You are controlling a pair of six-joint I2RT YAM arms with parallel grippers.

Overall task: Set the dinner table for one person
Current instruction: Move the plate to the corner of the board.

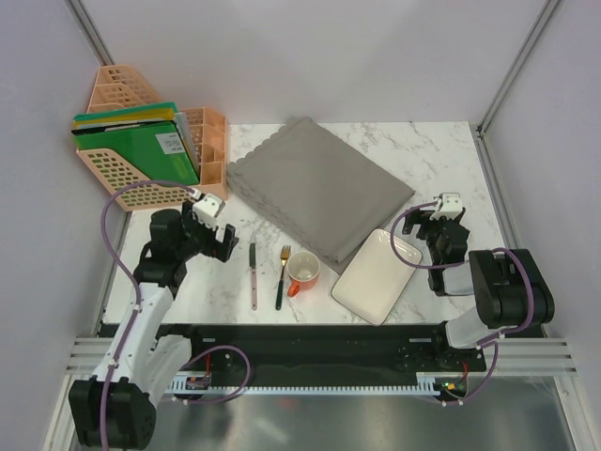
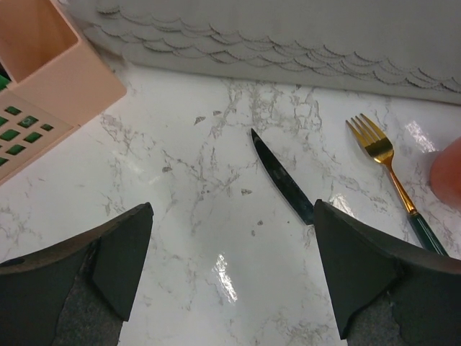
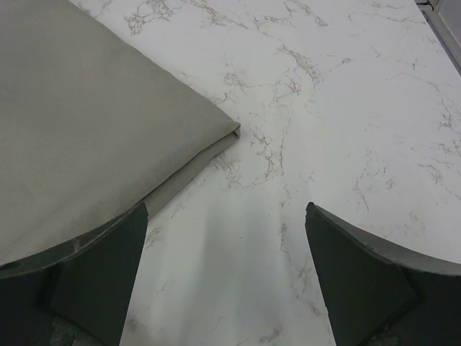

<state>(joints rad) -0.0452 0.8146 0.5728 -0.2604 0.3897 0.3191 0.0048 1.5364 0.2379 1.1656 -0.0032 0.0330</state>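
Top external view, left to right: our left gripper [image 1: 218, 241] gapes empty beside the knife [image 1: 253, 275], fork [image 1: 282, 275] and mug [image 1: 302, 272]. The dinner table [image 1: 432, 160] fills mid-frame. We fear our right gripper [image 1: 427, 225], spread empty, could snag the placemat [image 1: 319, 188] and shove the plate [image 1: 377, 275].

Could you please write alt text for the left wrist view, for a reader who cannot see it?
The open left gripper hangs empty over the marble dinner table. Ahead lie a dark knife and a gold fork with a green handle; grey scallop-edged placemats run along the top and a peach organizer sits upper left.
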